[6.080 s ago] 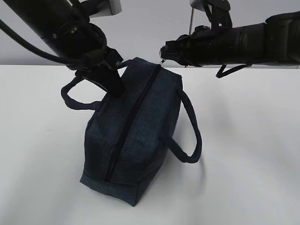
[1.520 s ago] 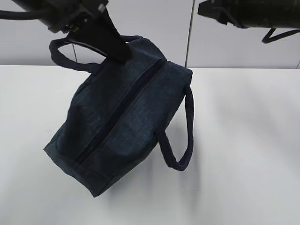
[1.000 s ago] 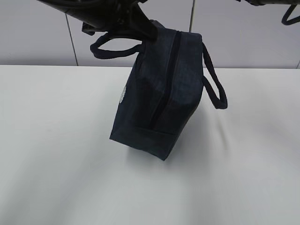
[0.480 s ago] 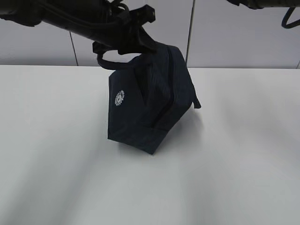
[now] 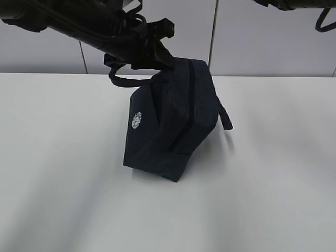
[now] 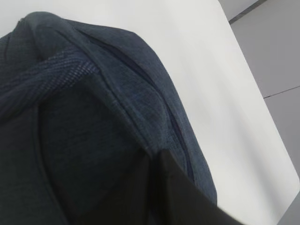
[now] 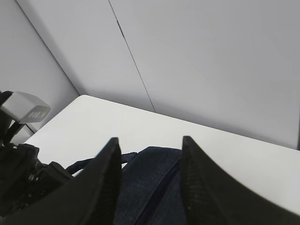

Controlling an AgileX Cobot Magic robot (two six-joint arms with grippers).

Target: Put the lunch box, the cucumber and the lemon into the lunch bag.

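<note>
One pincer, the left gripper (image 5: 157,55), is clamped together on the top of the bag (image 5: 170,123), which is held tilted with one corner on the table (image 5: 63,173), while the right gripper (image 7: 149,183) is kept apart above it, empty.

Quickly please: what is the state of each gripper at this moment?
Left gripper: closed, gripping the lunch bag at its top and holding it tilted.
Right gripper: open, holding nothing, above the bag.

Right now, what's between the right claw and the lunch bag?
Nothing: in the right wrist view the open right claw hangs above the lunch bag with only air between.
</note>
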